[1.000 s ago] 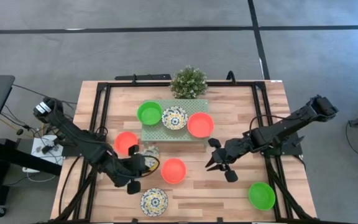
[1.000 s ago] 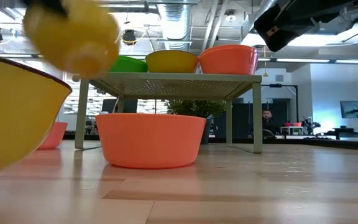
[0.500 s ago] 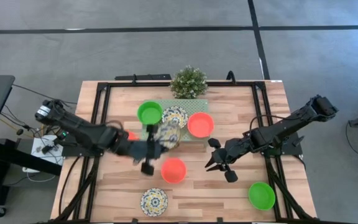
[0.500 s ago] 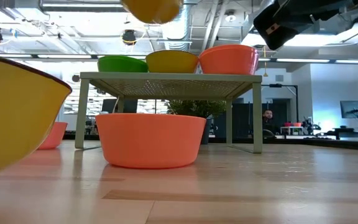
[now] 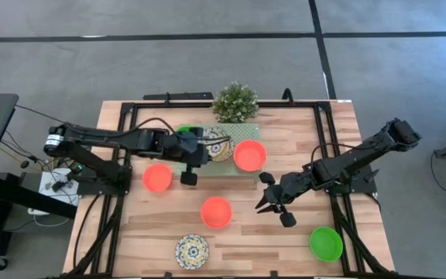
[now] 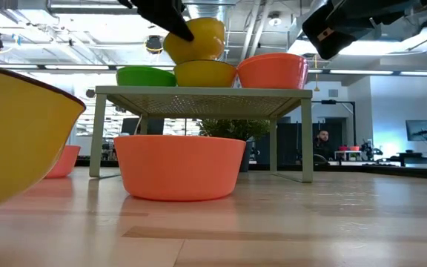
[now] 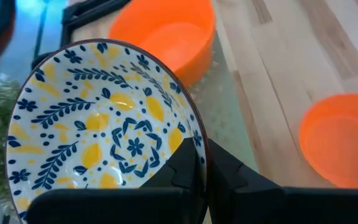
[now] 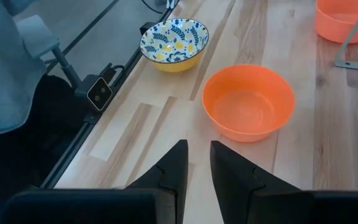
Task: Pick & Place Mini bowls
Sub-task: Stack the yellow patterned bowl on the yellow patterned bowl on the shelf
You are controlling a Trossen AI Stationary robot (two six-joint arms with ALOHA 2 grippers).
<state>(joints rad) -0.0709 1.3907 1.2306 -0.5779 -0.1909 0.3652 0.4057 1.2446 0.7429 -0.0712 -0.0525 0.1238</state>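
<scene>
A light wooden table [image 5: 285, 232] stands on a grey floor, and the low view looks past it into an open room with ceiling ducts and a person [image 6: 319, 138] far at the back.

A patterned bowl [image 7: 101, 130], white with blue and yellow ornament and yellow outside, is pinched by its rim in the left gripper [image 5: 195, 150]: the fingers [image 7: 188, 165] are closed on the rim, one inside and one outside. In the low view this held bowl [image 6: 196, 38] hangs tilted directly above a second patterned bowl [image 6: 204, 73] standing on the pale green perforated platform [image 5: 242, 173]; whether the two touch cannot be told. On the platform a green bowl [image 6: 146, 76] sits to one side of that middle bowl and an orange-red bowl [image 5: 249, 155] to the other. A small bushy plant [image 5: 235, 102] stands just behind the platform.

On the bare table lie another orange-red bowl [image 5: 157, 177] near the platform's left end, a third orange-red bowl [image 5: 216, 211] in front of it, a patterned bowl [image 5: 192, 250] at the near edge and a green bowl [image 5: 325, 243] near the right corner.

The right gripper [image 5: 268, 201] hovers over the table to the right of the front orange-red bowl, apart from it, its fingers [image 8: 173, 168] parted by a narrow gap and holding nothing.
</scene>
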